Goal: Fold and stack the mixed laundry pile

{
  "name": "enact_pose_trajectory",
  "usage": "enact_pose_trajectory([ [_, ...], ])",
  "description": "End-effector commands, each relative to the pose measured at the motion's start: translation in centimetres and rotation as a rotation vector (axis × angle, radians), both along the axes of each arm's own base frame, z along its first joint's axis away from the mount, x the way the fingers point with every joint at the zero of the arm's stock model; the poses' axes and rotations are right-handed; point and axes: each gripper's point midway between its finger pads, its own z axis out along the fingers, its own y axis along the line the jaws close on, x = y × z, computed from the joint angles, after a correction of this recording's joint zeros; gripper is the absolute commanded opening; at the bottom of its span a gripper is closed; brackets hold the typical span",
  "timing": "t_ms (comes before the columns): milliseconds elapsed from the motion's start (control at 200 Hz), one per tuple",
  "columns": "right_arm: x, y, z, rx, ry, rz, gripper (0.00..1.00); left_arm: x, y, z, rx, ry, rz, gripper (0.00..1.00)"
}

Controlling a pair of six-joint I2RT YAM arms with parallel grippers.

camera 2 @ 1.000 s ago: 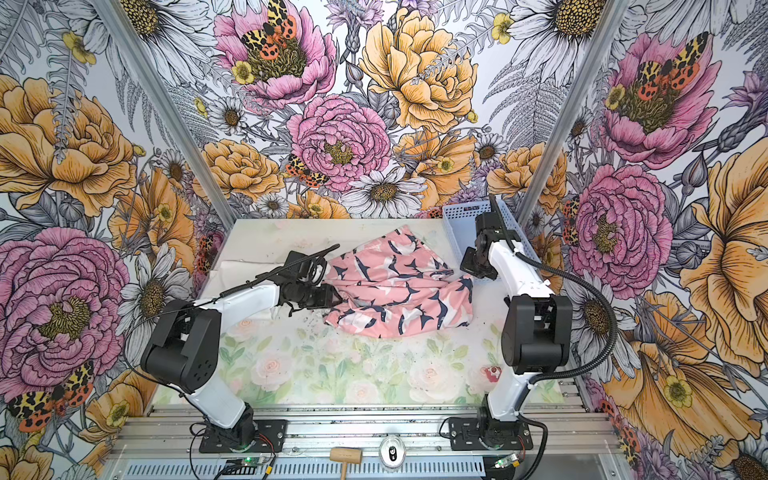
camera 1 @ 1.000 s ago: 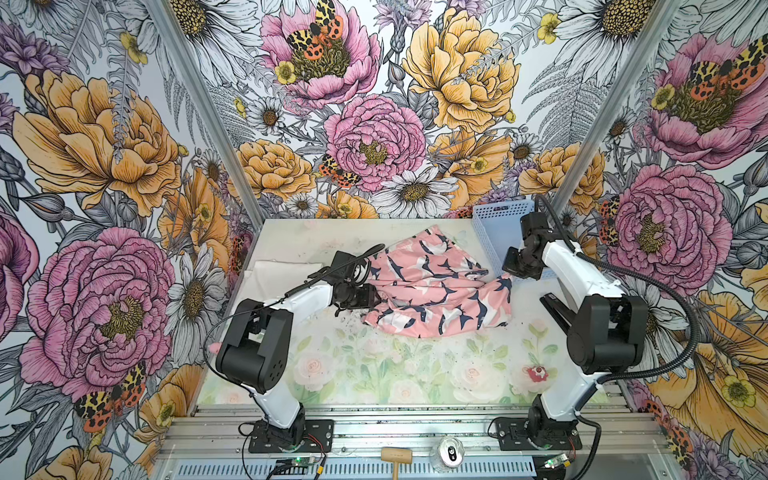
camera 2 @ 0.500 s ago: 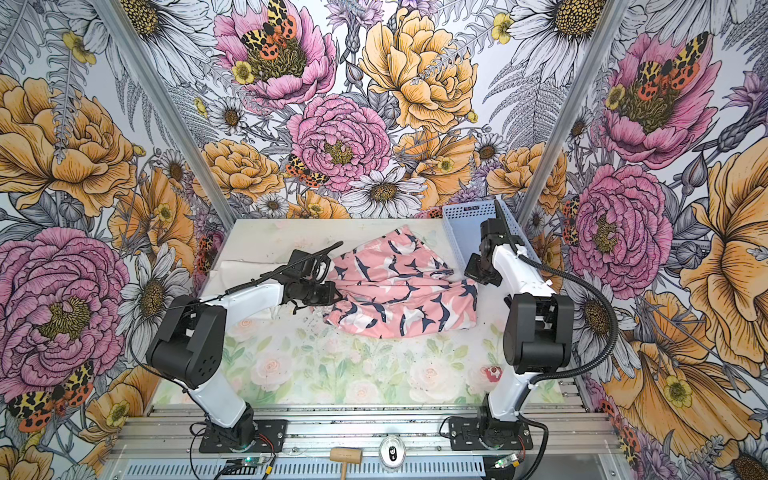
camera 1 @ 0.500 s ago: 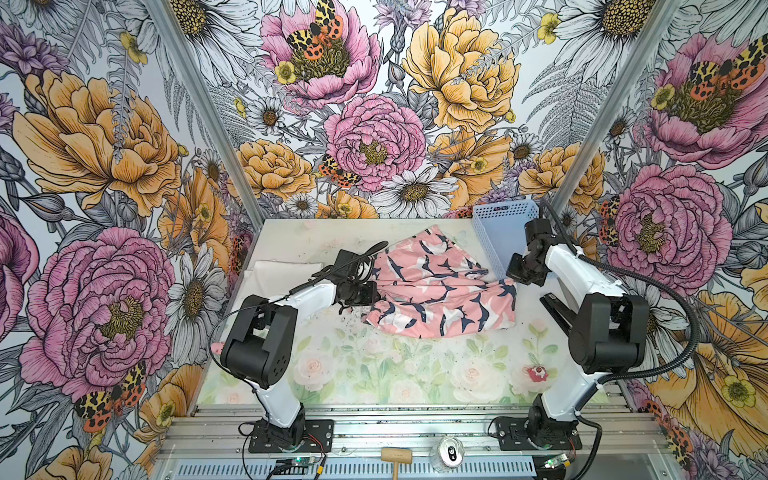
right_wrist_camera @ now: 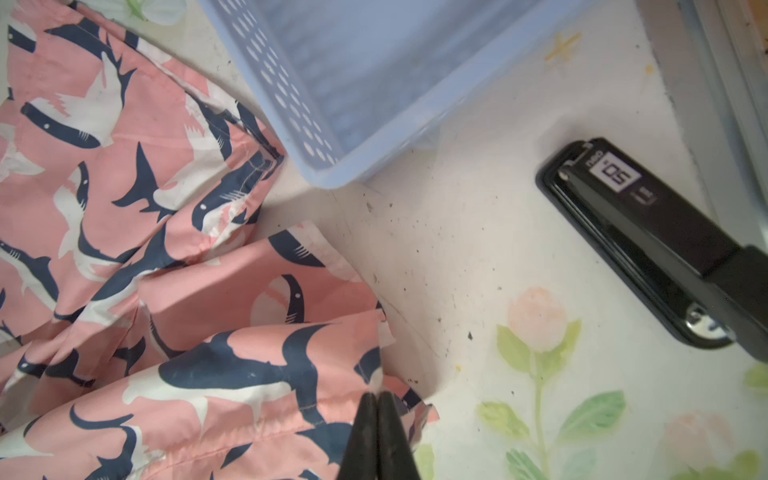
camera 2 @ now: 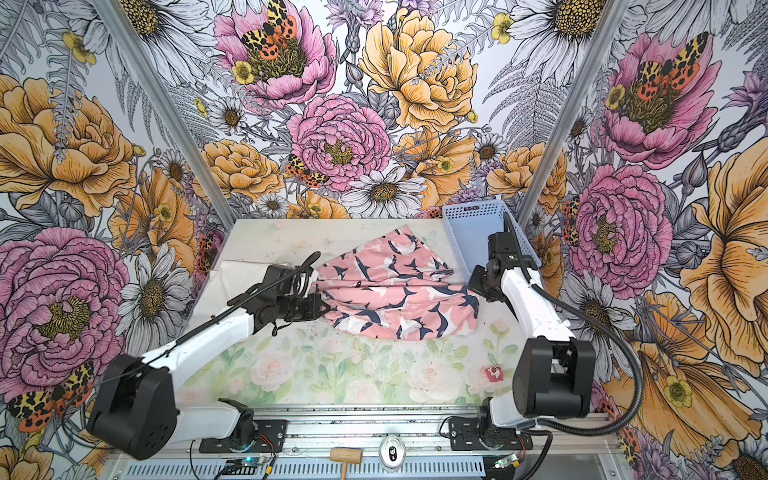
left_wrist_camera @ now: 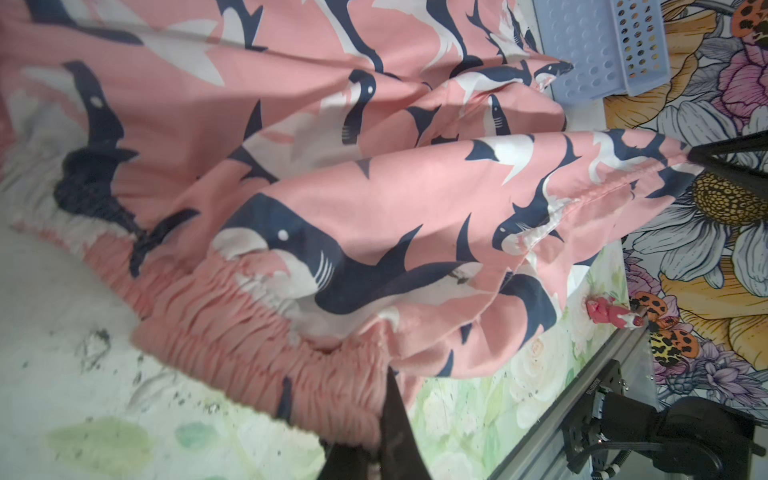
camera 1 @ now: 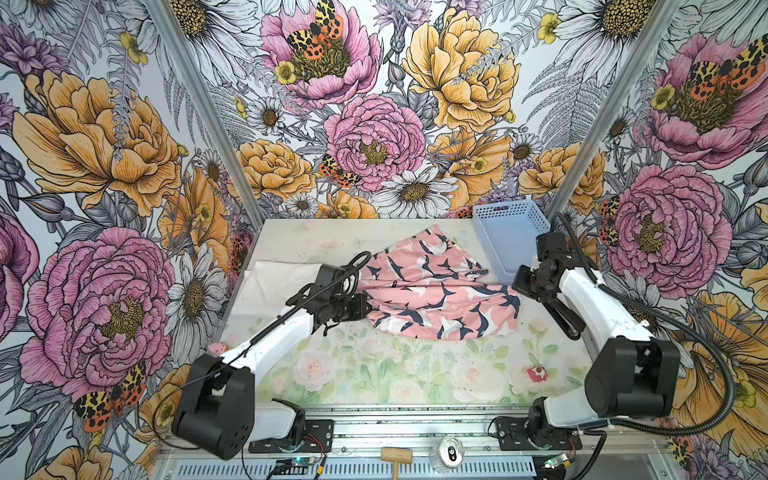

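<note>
Wrist views | left gripper (left_wrist_camera: 374,440), right gripper (right_wrist_camera: 376,401) grasp shark-print shorts (left_wrist_camera: 374,187) | step: likely flattening | next: even outward pull

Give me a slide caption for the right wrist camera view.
Right gripper pinches the hem corner of the pink shark-print garment, with the light blue basket and a black stapler close by.

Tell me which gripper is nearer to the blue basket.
Right. The right gripper pinches the pink garment just beside the basket; the left gripper grips the garment's opposite end.
</note>
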Motion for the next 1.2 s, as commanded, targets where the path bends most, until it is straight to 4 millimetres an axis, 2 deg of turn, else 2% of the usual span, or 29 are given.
enact_pose_trajectory([
  [0,-2.1,-0.6,0.5,0.005,-0.02,-0.055,0.0,-2.7,1.9,-1.2,0.014,0.071,0.117,0.0],
  [85,-2.7,-1.1,0.9,0.009,-0.039,-0.081,0.0,-3.7,3.0,-1.1,0.009,0.06,0.16,0.0],
  [185,-2.3,-1.3,1.6,0.011,-0.058,-0.08,0.0,-4.0,3.7,-0.6,0.004,0.04,0.179,0.0],
  [325,-2.1,-0.9,2.6,0.025,-0.09,-0.056,0.0,-4.1,3.7,0.8,0.005,0.013,0.164,0.0],
  [465,-3.3,0.3,3.7,0.067,-0.118,-0.024,0.0,-5.1,3.4,1.7,0.0,-0.001,0.159,0.0],
  [550,-4.7,0.9,4.9,0.07,-0.135,0.0,0.0,-6.2,3.5,2.1,-0.005,0.002,0.176,0.0],
  [670,-6.6,0.7,7.0,0.012,-0.128,0.022,0.0,-8.1,3.0,2.2,-0.033,0.027,0.196,0.0],
  [901,-8.0,-0.4,11.6,-0.081,-0.163,0.013,0.0,-11.0,2.4,1.9,-0.055,0.073,0.243,0.0],
  [966,-7.1,-0.1,12.8,-0.086,-0.199,0.03,0.0,-11.4,2.4,1.9,-0.054,0.074,0.265,0.0],
  [1016,-5.6,0.3,13.7,-0.09,-0.234,0.053,0.0,-11.5,2.6,1.6,-0.056,0.079,0.287,0.0],
  [1121,-0.7,2.2,16.1,-0.136,-0.322,0.129,0.0,-11.2,3.1,1.1,-0.04,0.084,0.331,0.0],
  [1196,3.6,4.2,17.3,-0.165,-0.366,0.193,0.0,-10.8,3.4,1.0,-0.029,0.081,0.361,0.0],
])
